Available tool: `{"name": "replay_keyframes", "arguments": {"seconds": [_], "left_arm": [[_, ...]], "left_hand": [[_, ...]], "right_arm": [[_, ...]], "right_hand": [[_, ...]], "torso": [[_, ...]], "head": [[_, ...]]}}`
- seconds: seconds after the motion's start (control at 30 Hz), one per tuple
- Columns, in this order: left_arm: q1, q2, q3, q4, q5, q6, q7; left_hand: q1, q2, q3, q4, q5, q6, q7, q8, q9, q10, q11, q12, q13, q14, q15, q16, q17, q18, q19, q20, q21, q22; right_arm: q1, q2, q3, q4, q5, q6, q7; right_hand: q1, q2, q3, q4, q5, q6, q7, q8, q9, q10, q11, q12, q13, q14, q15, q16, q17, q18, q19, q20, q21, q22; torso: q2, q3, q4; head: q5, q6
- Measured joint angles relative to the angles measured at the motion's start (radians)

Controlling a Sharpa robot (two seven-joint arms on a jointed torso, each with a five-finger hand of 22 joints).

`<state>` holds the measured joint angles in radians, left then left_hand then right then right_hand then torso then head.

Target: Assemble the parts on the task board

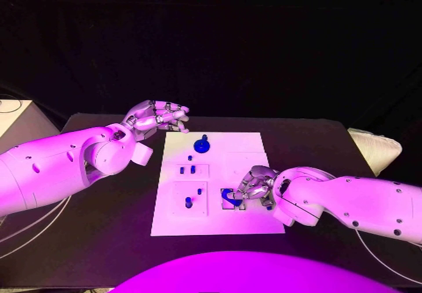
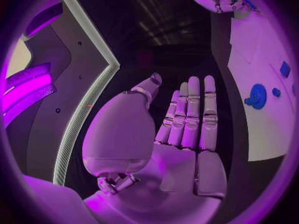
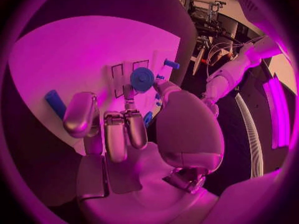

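1. Task board (image 1: 220, 183): a flat, smooth white rectangular plate lying in the middle of the black matte surface (image 1: 105, 232); it serves as the landmark here.
2. Blue gear (image 1: 202, 146), round with a raised hub, sits at the board's far end, near its middle line; in the left wrist view it shows as a toothed disc (image 2: 257, 95) on the white plate.
3. Square outlined recesses are set into the board's left half, nearer the robot than the gear. A small blue peg (image 1: 190, 158) stands just beyond them, two short blue pieces (image 1: 187, 170) stand in the farther recess, and a blue pin (image 1: 188, 202) stands in the nearer one.
4. Right hand (image 1: 253, 186), silver metal with segmented fingers and rounded pads, rests over the board's near right part. Its fingers are curled in round a dark blue part (image 1: 230, 198) over a flat black-outlined rectangle there. Whether it truly grips the part I cannot tell; the fingers hide the contact.
5. In the right wrist view the curled fingers (image 3: 124, 129) crowd in front of the board, with a blue disc-topped part (image 3: 142, 78) just beyond them and a blue rod-shaped part (image 3: 55, 102) lying on the white plate to one side.
6. Left hand (image 1: 158, 117) hangs off the board's far left corner, above the black surface, holding nothing. The left wrist view shows the palm (image 2: 181, 149) flat, with straight fingers side by side and the thumb apart.
7. White glossy arm shells reach in from both sides of the board.
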<state>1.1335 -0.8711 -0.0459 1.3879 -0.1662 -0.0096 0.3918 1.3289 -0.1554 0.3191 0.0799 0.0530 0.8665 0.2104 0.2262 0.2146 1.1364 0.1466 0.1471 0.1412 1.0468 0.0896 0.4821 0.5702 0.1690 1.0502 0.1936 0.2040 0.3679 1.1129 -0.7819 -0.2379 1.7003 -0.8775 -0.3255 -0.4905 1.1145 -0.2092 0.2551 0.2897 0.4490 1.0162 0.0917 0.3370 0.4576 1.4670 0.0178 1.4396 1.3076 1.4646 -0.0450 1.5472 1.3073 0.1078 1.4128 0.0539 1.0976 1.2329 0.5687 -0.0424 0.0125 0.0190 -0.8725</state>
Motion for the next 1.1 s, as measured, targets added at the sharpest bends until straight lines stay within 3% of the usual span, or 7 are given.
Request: {"name": "replay_keyframes", "arguments": {"seconds": [0.27,0.33,0.47,0.67,0.9,1.0,1.1], "left_arm": [[0.000,-0.001,0.000,0.001,0.000,0.000,0.000],[0.000,-0.001,0.000,0.001,0.000,0.000,0.000],[0.000,-0.001,0.000,0.001,0.000,0.000,-0.001],[0.000,-0.002,0.000,0.001,0.000,0.000,-0.001],[0.000,-0.003,0.000,0.001,0.000,0.000,-0.002],[0.000,-0.003,0.000,0.001,0.000,0.000,-0.002],[0.000,-0.003,0.000,0.000,0.000,0.000,-0.002]], "left_hand": [[0.000,0.000,0.003,0.003,0.000,0.000,0.000,0.000,0.000,0.000,0.000,0.000,0.000,0.000,0.000,0.004,0.000,0.000,0.000,0.000,0.000,0.000],[0.000,0.000,0.003,0.003,0.000,0.000,0.000,0.000,0.000,0.000,0.000,0.000,0.000,0.000,0.000,0.004,0.000,0.000,0.000,0.000,0.000,0.000],[0.000,0.000,0.003,0.003,0.000,0.000,0.000,0.000,0.000,0.000,0.000,0.000,0.000,0.000,0.000,0.004,0.000,0.000,0.000,0.000,0.000,0.000],[0.000,0.000,0.003,0.003,0.000,0.000,0.000,0.000,0.000,0.000,0.000,0.000,0.000,0.000,0.000,0.004,0.000,0.000,0.000,0.000,0.000,0.000],[0.000,0.000,0.003,0.003,0.000,0.000,0.000,0.000,0.000,0.000,0.000,0.000,0.000,0.000,0.000,0.004,0.000,0.000,0.000,0.000,0.000,0.000],[0.000,0.000,0.003,0.003,0.000,0.000,0.000,0.000,0.000,0.000,0.000,0.000,0.000,0.000,0.000,0.004,0.000,0.000,0.000,0.000,0.000,0.000],[0.005,0.005,0.003,0.003,0.000,-0.003,0.003,0.000,0.000,0.000,0.000,0.000,0.000,-0.004,-0.004,0.004,0.000,0.000,0.000,0.000,0.000,0.000]], "right_arm": [[-0.002,0.010,0.000,-0.008,-0.002,-0.004,-0.001],[-0.003,0.010,0.000,-0.005,-0.003,-0.001,-0.001],[-0.004,0.008,0.000,0.005,-0.003,0.007,-0.001],[-0.006,-0.010,0.000,0.029,-0.004,0.022,0.003],[-0.007,-0.037,0.000,0.053,-0.016,0.030,0.006],[-0.007,-0.047,0.000,0.059,-0.024,0.036,0.010],[-0.007,-0.051,0.000,0.064,-0.034,0.046,0.017]], "right_hand": [[-0.009,0.005,-0.001,0.000,-0.010,0.001,-0.001,0.004,0.002,0.000,0.000,0.004,0.000,0.004,-0.004,0.000,0.000,0.000,0.004,-0.004,0.000,0.003],[-0.044,0.006,-0.025,0.001,-0.070,0.001,-0.001,0.011,0.003,0.000,0.000,0.004,0.000,0.004,-0.004,0.000,0.000,0.000,0.004,-0.004,0.000,0.002],[-0.097,0.017,-0.076,0.001,-0.146,-0.001,-0.004,0.018,0.008,0.000,0.000,0.000,0.000,0.004,-0.004,0.000,0.000,0.000,0.004,-0.004,-0.008,0.000],[-0.136,0.048,-0.153,0.003,-0.212,-0.003,-0.005,0.027,0.012,0.000,0.000,0.000,0.000,0.004,-0.004,0.000,0.001,0.000,0.004,-0.004,-0.013,-0.002],[-0.143,0.057,-0.167,-0.001,-0.213,-0.006,-0.008,0.027,0.013,0.000,0.000,0.000,0.000,0.004,-0.004,0.000,0.001,0.000,0.004,-0.004,-0.013,-0.001],[-0.121,0.079,-0.175,-0.004,-0.184,-0.006,-0.009,0.034,0.015,-0.002,-0.002,0.000,0.000,0.001,-0.006,0.000,0.001,0.000,0.004,-0.004,-0.013,0.001],[-0.078,0.083,-0.178,-0.007,-0.163,-0.006,-0.009,0.041,0.016,-0.003,-0.003,-0.004,0.000,0.000,-0.007,0.000,0.001,0.000,0.004,-0.004,-0.013,0.002]], "torso": [[0.001,0.0009,-0.0002],[0.001,0.0009,-0.0004],[0.000,0.0010,-0.0010],[-0.001,0.0009,-0.0010],[-0.001,0.0006,-0.0011],[-0.001,0.0003,-0.0011],[-0.001,0.0007,-0.0011]], "head": [[-0.001,0.000],[-0.001,0.000],[0.001,0.000],[0.002,0.000],[0.003,0.000],[0.005,0.000],[0.005,0.000]]}}
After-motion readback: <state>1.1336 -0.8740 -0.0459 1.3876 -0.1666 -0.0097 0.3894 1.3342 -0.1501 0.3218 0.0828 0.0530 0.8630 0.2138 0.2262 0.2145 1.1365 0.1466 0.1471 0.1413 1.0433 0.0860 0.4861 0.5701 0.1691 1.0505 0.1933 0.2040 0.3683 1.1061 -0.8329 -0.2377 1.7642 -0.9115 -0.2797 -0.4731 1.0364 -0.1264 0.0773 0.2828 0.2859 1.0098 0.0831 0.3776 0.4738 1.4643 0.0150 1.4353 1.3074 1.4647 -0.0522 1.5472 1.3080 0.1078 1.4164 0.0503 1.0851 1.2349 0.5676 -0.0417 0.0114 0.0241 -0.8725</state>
